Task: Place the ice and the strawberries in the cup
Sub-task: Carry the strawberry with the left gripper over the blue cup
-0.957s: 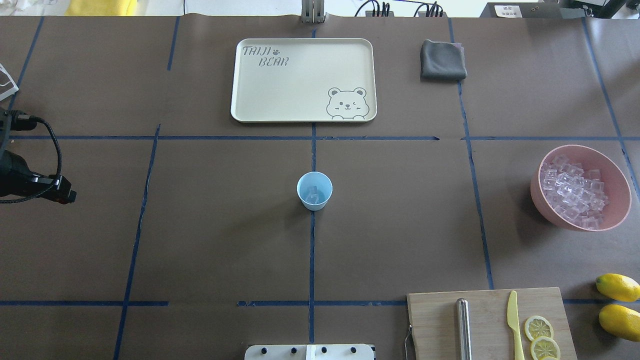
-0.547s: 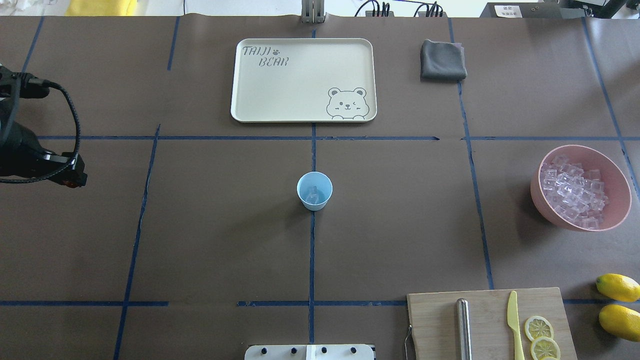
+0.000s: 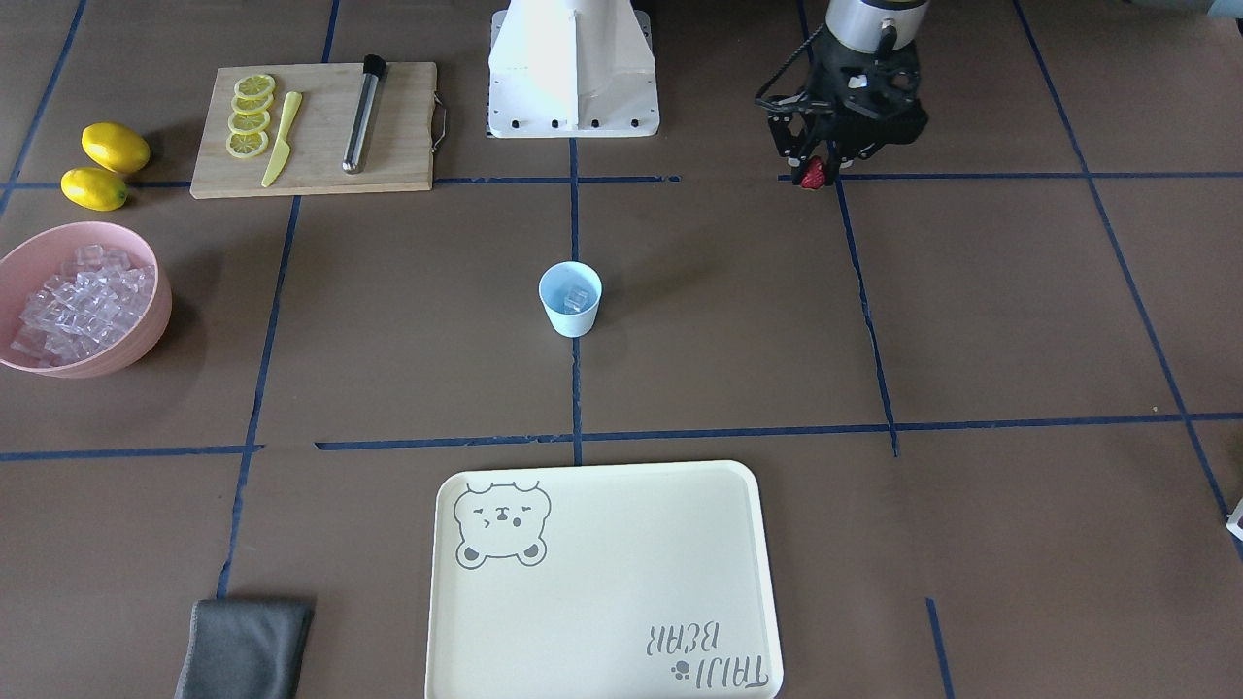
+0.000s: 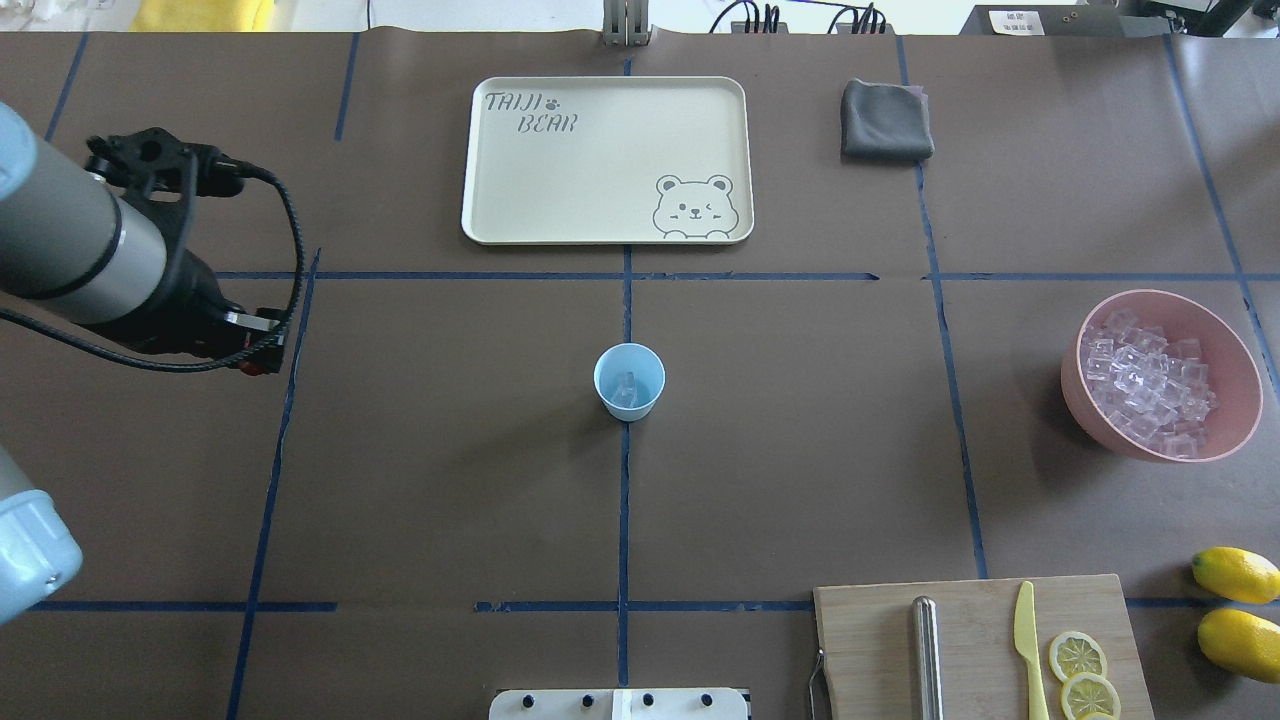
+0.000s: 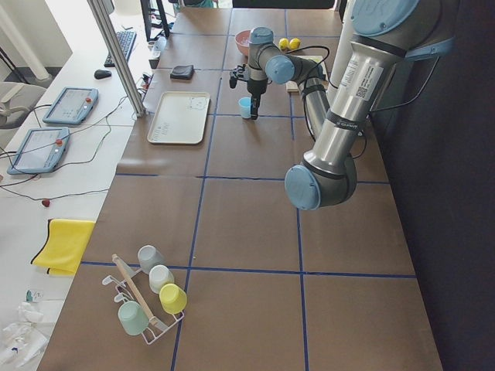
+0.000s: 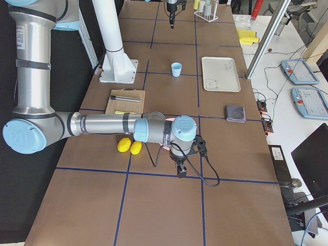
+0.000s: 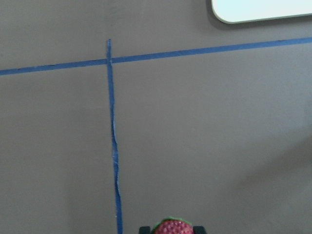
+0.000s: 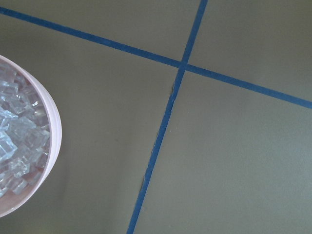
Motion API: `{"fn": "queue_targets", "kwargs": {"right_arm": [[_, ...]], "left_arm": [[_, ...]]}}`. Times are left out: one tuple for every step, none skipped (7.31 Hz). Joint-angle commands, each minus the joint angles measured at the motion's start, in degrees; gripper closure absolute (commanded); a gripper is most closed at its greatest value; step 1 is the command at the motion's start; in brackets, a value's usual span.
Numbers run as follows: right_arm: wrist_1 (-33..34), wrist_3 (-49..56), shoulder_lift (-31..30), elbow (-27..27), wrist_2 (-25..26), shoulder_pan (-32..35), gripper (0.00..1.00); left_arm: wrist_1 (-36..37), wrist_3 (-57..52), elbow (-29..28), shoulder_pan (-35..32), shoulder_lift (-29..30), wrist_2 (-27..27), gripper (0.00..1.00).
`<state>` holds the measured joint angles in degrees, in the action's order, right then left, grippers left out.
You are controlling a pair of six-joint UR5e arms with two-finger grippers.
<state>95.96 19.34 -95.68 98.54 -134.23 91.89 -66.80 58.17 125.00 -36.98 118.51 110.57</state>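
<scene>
At the far left of the overhead view the left gripper (image 3: 814, 173) hangs above the brown table (image 4: 800, 450), well apart from the cup. Its jaws are narrowed onto the strawberry (image 7: 173, 227). The wrist camera shows the red, bumpy berry wedged between two dark fingertips (image 7: 145, 229), one on each side, touching it. Below it lies only bare table with crossing blue tape lines.

Further right, at the far edge, lies the cream tray (image 4: 600, 160) (printed with a bear). Nearer, at the table's middle, the pale blue cup (image 4: 629, 381) stands upright on a tape line. A few clear cubes of ice (image 4: 626, 390) lie in its bottom.

Right of the tray lies a folded grey cloth (image 4: 885, 120). At the right side, the pink bowl (image 4: 1238, 385) holds a heap of ice cubes. The near right corner has a wooden cutting board (image 4: 980, 620) with a metal rod (image 4: 927, 655), a yellow knife (image 4: 1030, 640) and lemon slices (image 4: 1078, 655) on it, and two whole lemons (image 4: 1237, 574) just beside it.

The right gripper (image 6: 181, 172) shows only in the right side view, hanging near the bowl. Its jaws are spread wide open.
</scene>
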Motion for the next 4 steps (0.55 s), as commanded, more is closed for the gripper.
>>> {"fn": "queue_targets", "kwargs": {"right_arm": [[-0.16,-0.09,-1.09,0.16,-0.06,1.45,0.0],[-0.16,-0.18,-1.18,0.24,-0.32,1.45,0.0],[-0.16,-0.18,-1.18,0.25,-0.33,1.45,0.0],[-0.16,-0.18,-1.09,0.25,-0.33,1.45,0.0]], "left_arm": [[-0.17,5.27,-9.63,3.14,10.02,-2.38,1.0],[-0.34,7.46,-14.12,5.58,14.6,-4.03,1.0],[-1.13,9.31,-18.0,7.26,17.69,-6.14,0.99],[-3.92,9.77,-21.78,8.58,19.72,-6.51,0.99]]}}
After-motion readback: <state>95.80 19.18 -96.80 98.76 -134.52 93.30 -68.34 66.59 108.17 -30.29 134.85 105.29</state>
